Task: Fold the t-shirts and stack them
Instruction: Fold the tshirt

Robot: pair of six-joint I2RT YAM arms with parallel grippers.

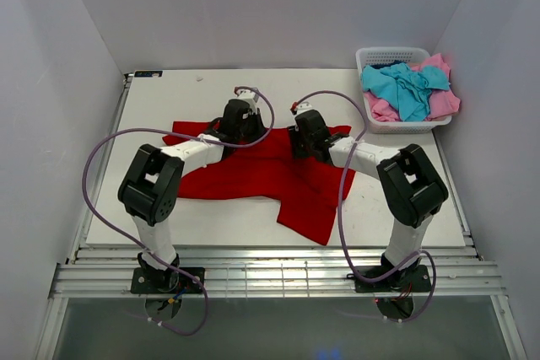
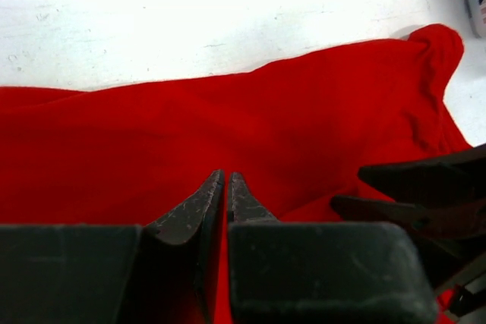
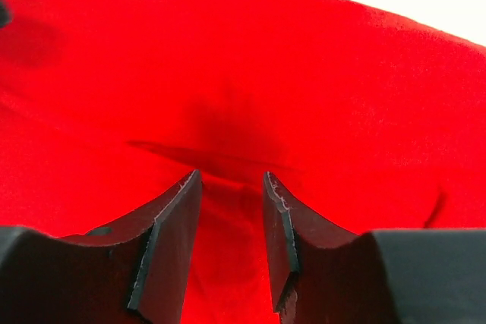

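Note:
A large red t-shirt (image 1: 270, 176) lies spread and rumpled across the middle of the white table (image 1: 169, 99). My left gripper (image 1: 239, 126) rests on its far edge, near the middle. In the left wrist view this gripper (image 2: 226, 177) is shut, with a thin fold of the red t-shirt (image 2: 266, 111) pinched between the fingertips. My right gripper (image 1: 302, 137) sits on the shirt's far right part. Its jaws (image 3: 231, 177) stand open just above the red cloth (image 3: 288, 66), holding nothing. A turquoise t-shirt (image 1: 407, 88) and a pink t-shirt (image 1: 445, 104) lie piled in the basket.
The white lattice basket (image 1: 392, 56) stands at the table's back right corner. Grey walls close in the table on three sides. The right gripper's dark fingers (image 2: 425, 187) show at the right edge of the left wrist view, close to the left gripper.

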